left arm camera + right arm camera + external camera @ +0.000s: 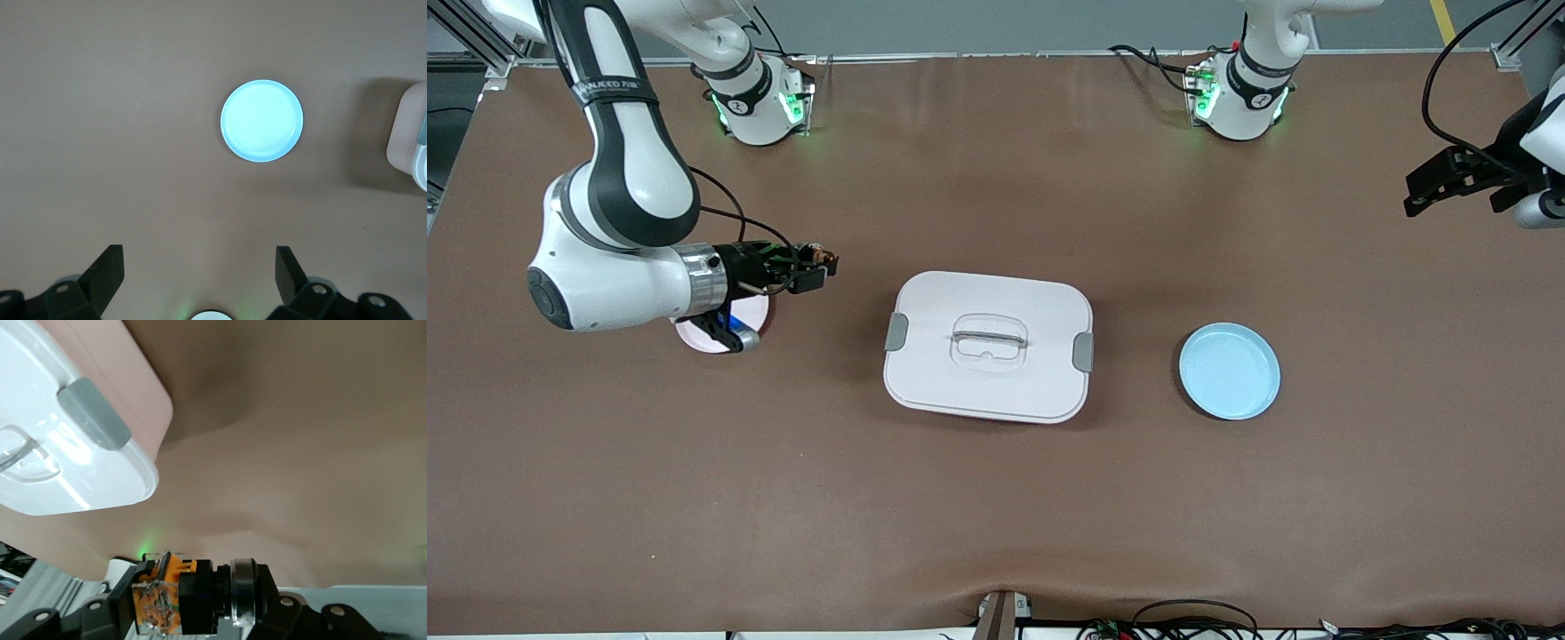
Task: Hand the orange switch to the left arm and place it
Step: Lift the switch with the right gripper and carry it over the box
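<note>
Above the tabletop (pixel 996 498) beside the box (pixel 988 347), right hand (pixel 818 264) clamps the orange switch (pixel 163 603), apparently lifted; left hand (pixel 1427 191) waits wide, handover and placement remaining.

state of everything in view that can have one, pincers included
large white rounded box: lid on, grey side clips down
small black and orange switch: held, off the table
right pincer: shut on the switch, raised beside the box
left pincer: open, empty, waiting above the table
round light blue plate: empty
pink plate: partly hidden by the right arm
</note>
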You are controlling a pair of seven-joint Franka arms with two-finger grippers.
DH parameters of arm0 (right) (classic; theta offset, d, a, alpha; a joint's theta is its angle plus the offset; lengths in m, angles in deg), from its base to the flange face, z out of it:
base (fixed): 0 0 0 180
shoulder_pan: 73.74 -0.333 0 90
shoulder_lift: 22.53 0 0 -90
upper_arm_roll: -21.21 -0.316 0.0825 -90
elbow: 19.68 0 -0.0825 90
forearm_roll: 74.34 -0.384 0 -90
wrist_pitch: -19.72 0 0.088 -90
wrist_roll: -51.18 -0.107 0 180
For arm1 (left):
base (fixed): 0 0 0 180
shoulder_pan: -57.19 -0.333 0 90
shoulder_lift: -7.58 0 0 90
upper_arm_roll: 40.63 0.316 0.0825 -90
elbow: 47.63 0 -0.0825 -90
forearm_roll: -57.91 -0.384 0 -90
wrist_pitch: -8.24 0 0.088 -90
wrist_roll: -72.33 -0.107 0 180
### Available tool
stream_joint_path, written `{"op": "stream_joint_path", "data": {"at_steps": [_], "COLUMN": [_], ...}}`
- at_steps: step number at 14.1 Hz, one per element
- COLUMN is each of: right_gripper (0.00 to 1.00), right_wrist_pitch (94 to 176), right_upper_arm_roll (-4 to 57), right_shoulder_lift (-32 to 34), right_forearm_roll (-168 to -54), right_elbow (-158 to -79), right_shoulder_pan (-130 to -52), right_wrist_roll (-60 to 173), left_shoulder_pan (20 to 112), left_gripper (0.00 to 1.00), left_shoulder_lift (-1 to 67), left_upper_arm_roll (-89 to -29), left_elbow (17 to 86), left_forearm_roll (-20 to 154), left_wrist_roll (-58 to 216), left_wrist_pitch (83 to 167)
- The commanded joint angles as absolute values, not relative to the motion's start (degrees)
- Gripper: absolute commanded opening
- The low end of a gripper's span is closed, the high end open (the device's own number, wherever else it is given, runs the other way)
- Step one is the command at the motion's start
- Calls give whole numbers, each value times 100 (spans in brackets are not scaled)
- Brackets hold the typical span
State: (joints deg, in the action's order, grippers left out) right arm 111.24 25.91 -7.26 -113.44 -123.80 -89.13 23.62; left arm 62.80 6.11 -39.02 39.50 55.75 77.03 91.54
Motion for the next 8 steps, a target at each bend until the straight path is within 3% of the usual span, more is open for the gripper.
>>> {"op": "stream_joint_path", "data": {"at_steps": [1, 8], "right_gripper": [22, 22], "right_wrist_pitch": [11130, 11420], "right_upper_arm_roll": [2630, 2639], "right_shoulder_lift": [-794, -742], "right_forearm_roll": [-11818, -12391], "right_elbow": [-12348, -11918], "right_shoulder_pan": [-9087, -9596], "right_wrist_roll": [1929, 681], "left_shoulder_pan": [6290, 6290], "left_gripper": [100, 100], "left_shoulder_lift": [556, 538], "left_upper_arm_roll": [-3913, -3931], "left_elbow": [3930, 3938], "left_forearm_roll": [5545, 5563], "left_wrist_roll": [7584, 7593], "left_wrist_pitch": [9077, 9068]}}
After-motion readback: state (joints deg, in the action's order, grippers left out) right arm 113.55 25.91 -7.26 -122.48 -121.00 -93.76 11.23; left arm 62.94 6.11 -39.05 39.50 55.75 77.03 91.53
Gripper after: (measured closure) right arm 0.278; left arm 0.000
